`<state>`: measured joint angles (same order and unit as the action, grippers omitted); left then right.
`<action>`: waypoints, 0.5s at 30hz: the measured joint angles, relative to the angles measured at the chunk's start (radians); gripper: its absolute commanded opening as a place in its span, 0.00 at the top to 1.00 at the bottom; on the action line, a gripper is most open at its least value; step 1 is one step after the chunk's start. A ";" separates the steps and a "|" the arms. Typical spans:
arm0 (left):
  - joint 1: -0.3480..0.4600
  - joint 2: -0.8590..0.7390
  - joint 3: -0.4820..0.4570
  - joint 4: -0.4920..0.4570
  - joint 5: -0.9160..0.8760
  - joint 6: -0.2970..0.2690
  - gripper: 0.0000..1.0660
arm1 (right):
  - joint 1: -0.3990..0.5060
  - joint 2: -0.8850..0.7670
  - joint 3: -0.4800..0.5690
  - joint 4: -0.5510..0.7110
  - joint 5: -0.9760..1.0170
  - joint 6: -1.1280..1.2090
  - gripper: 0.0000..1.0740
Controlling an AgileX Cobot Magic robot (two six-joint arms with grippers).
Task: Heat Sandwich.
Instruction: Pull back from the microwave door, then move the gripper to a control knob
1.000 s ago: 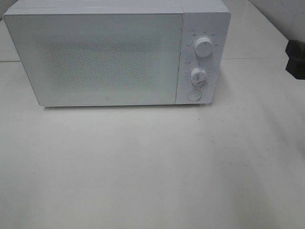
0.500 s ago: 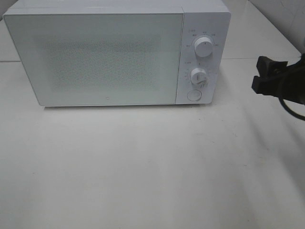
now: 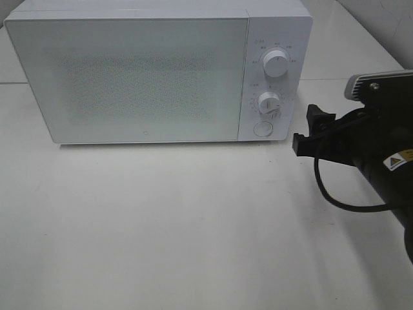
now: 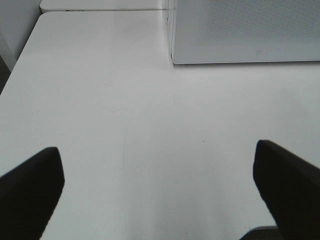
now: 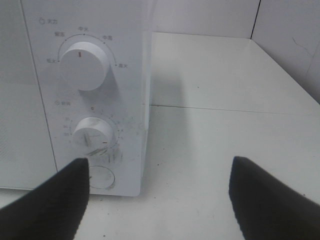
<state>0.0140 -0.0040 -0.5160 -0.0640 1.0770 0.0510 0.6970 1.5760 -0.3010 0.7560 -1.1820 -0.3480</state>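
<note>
The exterior high view shows only the right claw (image 3: 306,128), beside the control-panel side of the microwave (image 3: 148,77). The left claw (image 4: 160,195) shows in its own wrist view alone, over bare table (image 4: 150,110) in front of the microwave's opposite front corner. The right wrist view resolves the lower knob (image 5: 92,132) and the button (image 5: 102,176). Both claws stand wide and hold nothing. The sandwich's place cannot be told (the microwave door is shut). Half a second ago the right claw stood farther from the microwave.

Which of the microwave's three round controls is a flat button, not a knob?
The button, lowest of the three: flush, with no pointer line. The upper knob and lower knob both stick out.
</note>
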 measured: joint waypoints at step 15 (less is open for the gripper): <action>0.000 0.000 0.000 0.000 0.000 0.000 0.08 | 0.138 0.149 -0.126 0.114 -0.011 -0.044 0.30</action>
<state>0.0140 -0.0040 -0.5160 -0.0640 1.0770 0.0510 0.8350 1.7250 -0.4270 0.8700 -1.1930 -0.3920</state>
